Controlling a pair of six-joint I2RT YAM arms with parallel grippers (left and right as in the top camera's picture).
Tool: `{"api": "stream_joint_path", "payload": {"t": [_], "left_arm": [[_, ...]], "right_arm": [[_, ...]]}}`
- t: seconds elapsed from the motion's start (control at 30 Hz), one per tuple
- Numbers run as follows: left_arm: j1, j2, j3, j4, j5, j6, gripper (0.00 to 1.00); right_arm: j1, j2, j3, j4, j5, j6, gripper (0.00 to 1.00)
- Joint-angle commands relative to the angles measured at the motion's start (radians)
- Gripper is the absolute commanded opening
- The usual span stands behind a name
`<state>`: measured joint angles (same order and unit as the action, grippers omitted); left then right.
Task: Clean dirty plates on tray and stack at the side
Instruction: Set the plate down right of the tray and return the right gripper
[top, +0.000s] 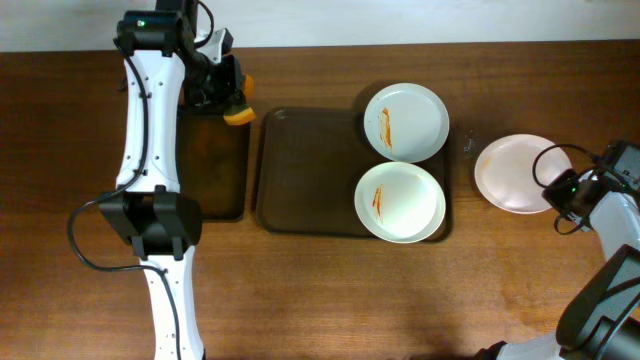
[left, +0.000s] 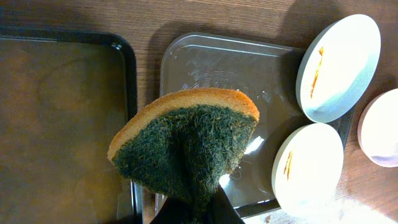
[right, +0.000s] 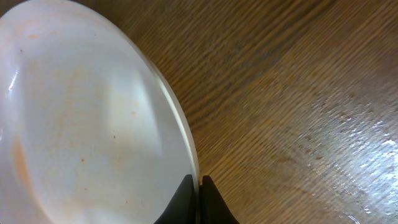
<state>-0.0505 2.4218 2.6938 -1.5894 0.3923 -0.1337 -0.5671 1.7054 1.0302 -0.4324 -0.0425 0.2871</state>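
Two white plates with orange streaks sit on the dark brown tray (top: 310, 170): one at the back right (top: 405, 121) and one at the front right (top: 400, 201); both also show in the left wrist view (left: 339, 65) (left: 308, 165). My left gripper (top: 232, 100) is shut on an orange and green sponge (left: 186, 143), held above the gap between the two trays. A third pale plate (top: 515, 172) lies on the wood to the right of the tray. My right gripper (right: 199, 186) is shut on that plate's rim (right: 81, 124).
A second dark tray (top: 212, 165) lies to the left, under the left arm. Bare wooden table (right: 298, 93) surrounds the pale plate. The right arm (top: 610, 195) comes in from the right edge.
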Motion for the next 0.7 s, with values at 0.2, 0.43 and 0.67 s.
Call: {"api": "stream_joint_path", "payload": {"t": [0.2,0.43,0.67], "left_arm": [[-0.022,-0.032,0.018,0.01,0.0,0.019,0.0],[-0.022,-0.032,0.018,0.013,-0.008,0.019,0.0],[-0.022,-0.032,0.018,0.013,-0.024,0.019,0.0]], "right_arm": [[0.067,0.012,0.023,-0.037,-0.146,0.009,0.61],[0.201,-0.054,0.275,-0.509,-0.264,-0.074,0.57],[0.499,-0.019,0.132,-0.473,-0.158,-0.039,0.5]]}}
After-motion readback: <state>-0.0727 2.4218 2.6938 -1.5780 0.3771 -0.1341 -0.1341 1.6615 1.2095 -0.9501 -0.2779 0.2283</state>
